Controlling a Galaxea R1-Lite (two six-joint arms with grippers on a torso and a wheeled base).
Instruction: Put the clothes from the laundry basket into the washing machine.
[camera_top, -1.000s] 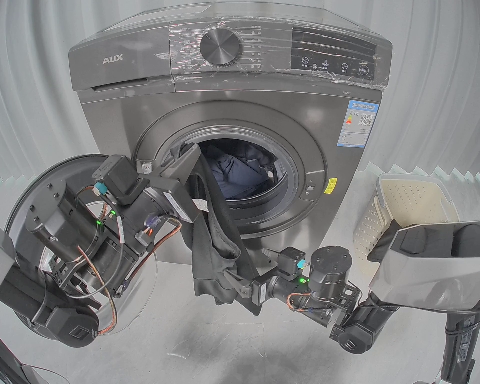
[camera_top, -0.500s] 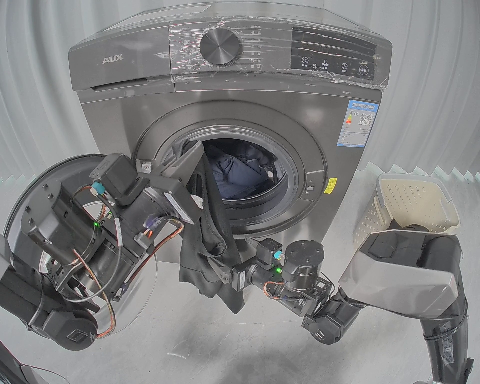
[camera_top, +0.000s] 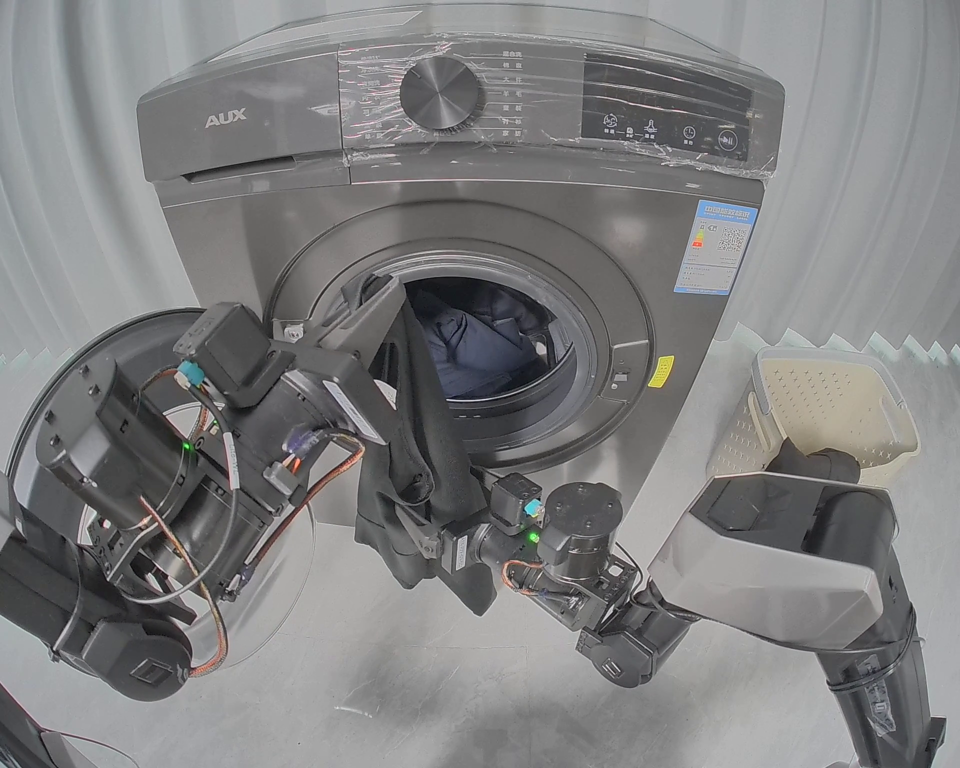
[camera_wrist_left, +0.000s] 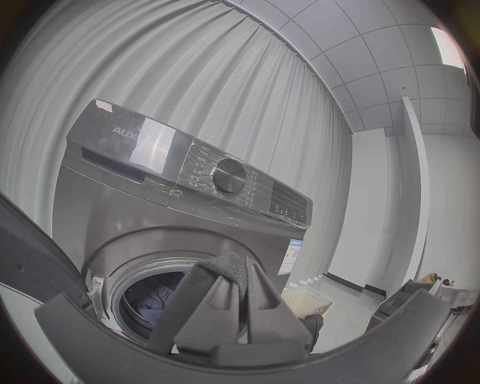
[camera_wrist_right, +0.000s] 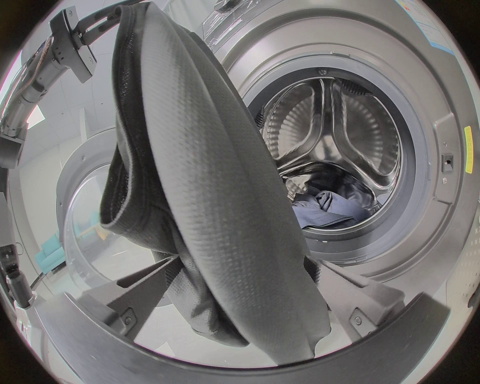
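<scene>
A dark grey garment (camera_top: 420, 440) hangs in front of the washing machine (camera_top: 620, 300), just left of its open drum (camera_top: 500, 340). My left gripper (camera_top: 385, 298) is shut on the garment's top edge, level with the upper left of the opening; in the left wrist view the cloth (camera_wrist_left: 220, 265) bulges between the pressed fingers of the left gripper (camera_wrist_left: 243, 272). My right gripper (camera_top: 427, 535) sits low at the garment's hanging part. Its fingers (camera_wrist_right: 145, 285) stand wide apart, open, with the garment (camera_wrist_right: 215, 175) draped between them. Blue clothing (camera_top: 480, 345) lies inside the drum.
The machine's round door (camera_top: 150, 330) is swung open to the left, behind my left arm. A cream laundry basket (camera_top: 830, 400) stands on the floor to the right of the machine, partly hidden by my right arm. Bare grey floor lies in front.
My right arm has swung left, bringing its gripper to the hanging lower part of the garment. My left gripper has edged up a little with the cloth.
</scene>
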